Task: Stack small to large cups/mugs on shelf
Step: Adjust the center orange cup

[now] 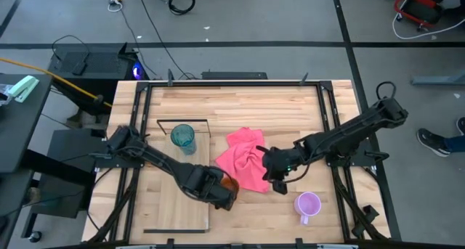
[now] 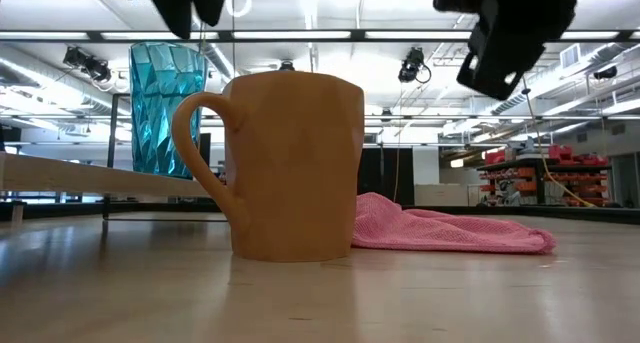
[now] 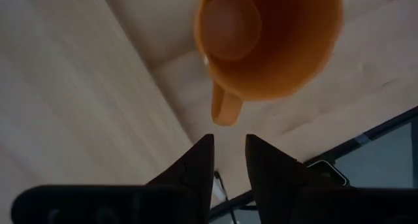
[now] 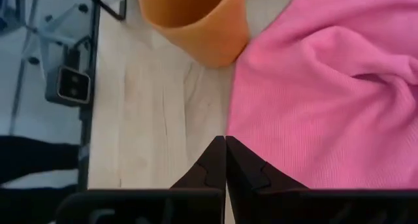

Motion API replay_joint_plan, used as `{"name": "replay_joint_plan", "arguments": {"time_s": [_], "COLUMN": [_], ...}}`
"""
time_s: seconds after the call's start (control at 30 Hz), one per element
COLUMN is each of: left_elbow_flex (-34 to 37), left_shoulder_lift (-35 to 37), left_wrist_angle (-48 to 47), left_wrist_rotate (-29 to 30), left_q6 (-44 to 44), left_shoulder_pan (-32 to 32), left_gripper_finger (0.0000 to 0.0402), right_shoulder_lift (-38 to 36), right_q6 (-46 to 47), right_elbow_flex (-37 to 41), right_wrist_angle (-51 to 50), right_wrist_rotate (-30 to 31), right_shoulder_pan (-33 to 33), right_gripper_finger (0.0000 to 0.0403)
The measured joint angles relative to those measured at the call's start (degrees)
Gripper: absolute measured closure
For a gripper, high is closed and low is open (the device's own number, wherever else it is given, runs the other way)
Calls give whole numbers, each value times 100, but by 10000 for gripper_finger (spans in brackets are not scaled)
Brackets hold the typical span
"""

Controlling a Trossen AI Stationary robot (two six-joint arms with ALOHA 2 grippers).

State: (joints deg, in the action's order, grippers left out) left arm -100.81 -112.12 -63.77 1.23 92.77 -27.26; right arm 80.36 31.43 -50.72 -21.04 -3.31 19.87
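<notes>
Orange mug (image 1: 229,184) upright on tabletop (image 1: 254,104), beside shelf (image 1: 185,213) edge, touching pink cloth (image 1: 247,158). Left tool (image 3: 228,152) above its handle, jaws slightly apart, holding nothing. Right tool (image 4: 225,152) pinched shut, empty, over cloth. Teal tumbler (image 1: 183,139) on shelf; purple mug (image 1: 308,205) on tabletop, well apart.
</notes>
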Motion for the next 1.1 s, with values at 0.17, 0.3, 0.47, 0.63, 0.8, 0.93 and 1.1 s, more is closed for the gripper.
{"name": "replay_joint_plan", "arguments": {"time_s": [0.17,0.3,0.47,0.63,0.8,0.93,1.1], "left_elbow_flex": [4,1,8,0,8,8,3], "left_shoulder_lift": [3,-34,-196,-287,-383,-454,-505], "left_wrist_angle": [91,253,290,297,326,307,248], "left_wrist_rotate": [27,45,27,7,4,9,46], "left_q6": [258,213,32,-44,-50,-46,-52], "left_shoulder_pan": [-33,-31,-20,28,87,115,145], "left_gripper_finger": [316,322,326,322,327,331,333], "right_shoulder_lift": [250,423,539,722,1001,1215,1450], "right_q6": [-341,-464,-533,-677,-722,-608,-569], "right_elbow_flex": [0,-4,-7,-9,-13,-14,-11], "right_wrist_angle": [143,495,999,1431,1822,2089,2371], "right_wrist_rotate": [-39,-126,-287,-553,-640,-645,-712], "right_shoulder_pan": [-34,-34,-38,-36,-62,-156,-284], "right_gripper_finger": [395,395,395,396,397,397,397]}}
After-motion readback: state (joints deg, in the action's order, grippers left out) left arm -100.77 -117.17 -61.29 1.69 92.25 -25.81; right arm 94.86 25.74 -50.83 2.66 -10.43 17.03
